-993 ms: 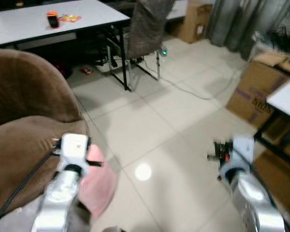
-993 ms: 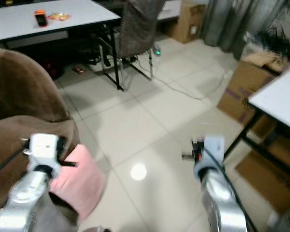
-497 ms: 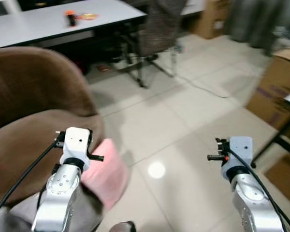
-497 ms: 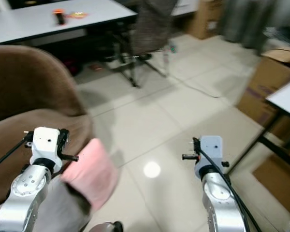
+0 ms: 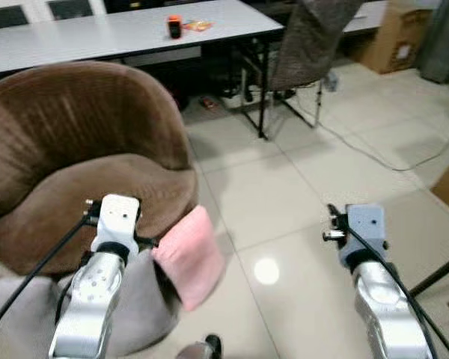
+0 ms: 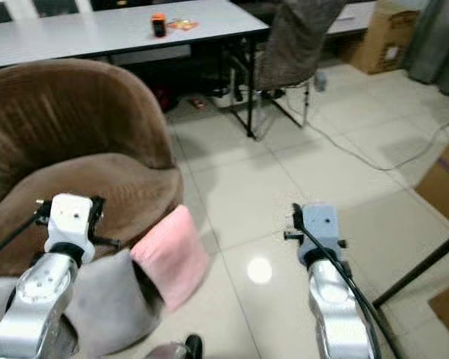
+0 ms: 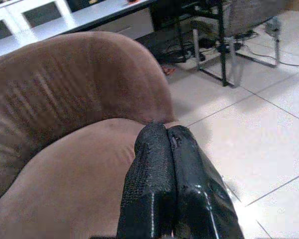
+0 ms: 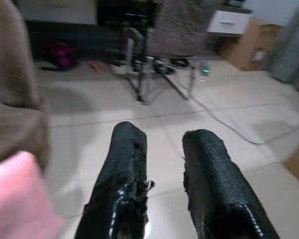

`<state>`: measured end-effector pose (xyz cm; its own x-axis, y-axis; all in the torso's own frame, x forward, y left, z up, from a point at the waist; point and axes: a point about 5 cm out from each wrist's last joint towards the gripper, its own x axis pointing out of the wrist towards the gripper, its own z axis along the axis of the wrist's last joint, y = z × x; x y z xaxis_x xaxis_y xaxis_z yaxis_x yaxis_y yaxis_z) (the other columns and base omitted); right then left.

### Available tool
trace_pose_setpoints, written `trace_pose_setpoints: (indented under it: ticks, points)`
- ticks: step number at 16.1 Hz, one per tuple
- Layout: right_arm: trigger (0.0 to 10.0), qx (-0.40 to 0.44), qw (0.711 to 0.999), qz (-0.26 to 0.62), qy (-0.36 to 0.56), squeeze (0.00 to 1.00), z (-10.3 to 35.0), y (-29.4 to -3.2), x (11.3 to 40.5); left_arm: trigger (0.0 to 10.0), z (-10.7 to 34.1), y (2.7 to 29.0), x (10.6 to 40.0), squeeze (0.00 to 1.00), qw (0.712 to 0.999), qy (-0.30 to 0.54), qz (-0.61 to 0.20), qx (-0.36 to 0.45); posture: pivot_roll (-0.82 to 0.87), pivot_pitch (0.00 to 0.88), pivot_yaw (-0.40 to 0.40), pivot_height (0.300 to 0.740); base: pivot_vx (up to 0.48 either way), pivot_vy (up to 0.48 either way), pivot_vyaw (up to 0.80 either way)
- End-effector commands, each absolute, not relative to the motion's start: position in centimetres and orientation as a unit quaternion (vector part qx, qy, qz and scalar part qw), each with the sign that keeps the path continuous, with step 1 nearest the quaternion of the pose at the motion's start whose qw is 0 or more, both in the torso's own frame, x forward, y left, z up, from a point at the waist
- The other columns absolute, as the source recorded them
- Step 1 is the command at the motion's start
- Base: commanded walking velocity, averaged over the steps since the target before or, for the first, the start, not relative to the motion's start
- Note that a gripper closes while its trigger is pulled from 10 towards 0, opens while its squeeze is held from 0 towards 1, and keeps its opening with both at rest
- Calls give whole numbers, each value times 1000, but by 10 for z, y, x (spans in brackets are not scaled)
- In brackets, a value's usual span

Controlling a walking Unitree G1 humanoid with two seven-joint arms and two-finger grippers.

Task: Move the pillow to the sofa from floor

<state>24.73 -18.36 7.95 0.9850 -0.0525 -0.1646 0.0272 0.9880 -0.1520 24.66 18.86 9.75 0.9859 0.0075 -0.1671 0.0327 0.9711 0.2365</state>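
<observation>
A pink pillow leans on the floor against the front of the brown round sofa; it also shows as a pink blur in the right wrist view. My left arm's wrist is held over the sofa's seat edge, just left of the pillow. In its wrist view my left gripper is shut with nothing in it, pointing at the sofa seat. My right wrist hovers over bare tiles to the pillow's right, and my right gripper is open and empty.
A grey cushion lies beside the pink pillow under my left arm. Behind the sofa stands a white table with an orange-topped item. A draped chair, a floor cable, a cardboard box and a black table leg are to the right.
The whole view has swung left, bringing the sofa's back and seat further into the picture. Both arms have swung with the view; the pink pillow stays against the sofa front.
</observation>
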Motion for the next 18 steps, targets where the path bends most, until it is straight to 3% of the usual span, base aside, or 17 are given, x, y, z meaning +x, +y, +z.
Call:
trace_pose_setpoints:
  ticks: [1,11,15,16,18]
  points:
    - [10000,-66,995,-10,70,1000,83,-181,251,10000,99,189,246,0,989,81,-2,125,-30,28,37,740,0,0,0]
    - [10000,25,996,11,87,1000,83,-177,255,10000,104,184,241,0,991,76,0,110,-25,65,16,740,0,0,720]
    - [10000,-52,994,-37,92,1000,85,-185,257,10000,107,184,242,0,992,69,18,103,-30,70,23,740,0,0,253]
    - [10000,-23,996,-46,69,0,90,-186,257,10000,109,184,242,0,991,62,16,116,-30,72,26,740,0,0,0]
    - [10000,-24,998,-47,32,0,97,-188,256,10000,110,183,241,0,991,58,14,122,-33,71,28,740,0,-206,0]
